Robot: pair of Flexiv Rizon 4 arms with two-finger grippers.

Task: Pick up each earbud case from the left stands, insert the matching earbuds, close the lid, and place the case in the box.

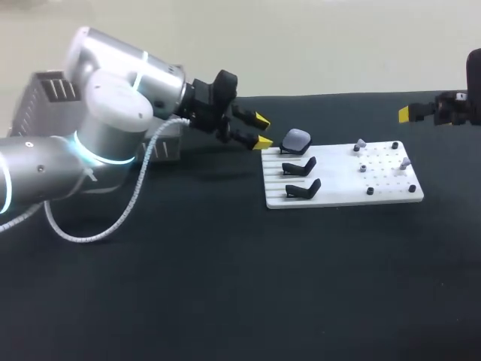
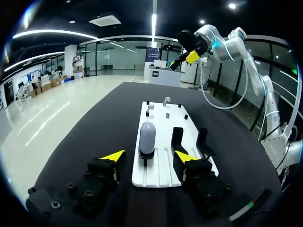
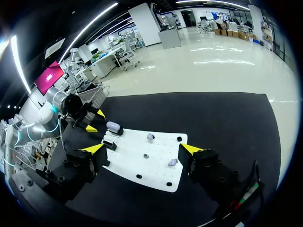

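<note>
Left wrist view: earbud case point(image 2: 147, 137) just fwd of left claw point(image 2: 149, 156).

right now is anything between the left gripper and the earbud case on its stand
Nothing visible stands between them. The left gripper is open and lined up with the earbud case, which sits just ahead of it. The empty stands lie off to one side on the white board, out of that path.

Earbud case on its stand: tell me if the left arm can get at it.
Probably yes: the left gripper is open just short of the earbud case, with nothing between them.
</note>
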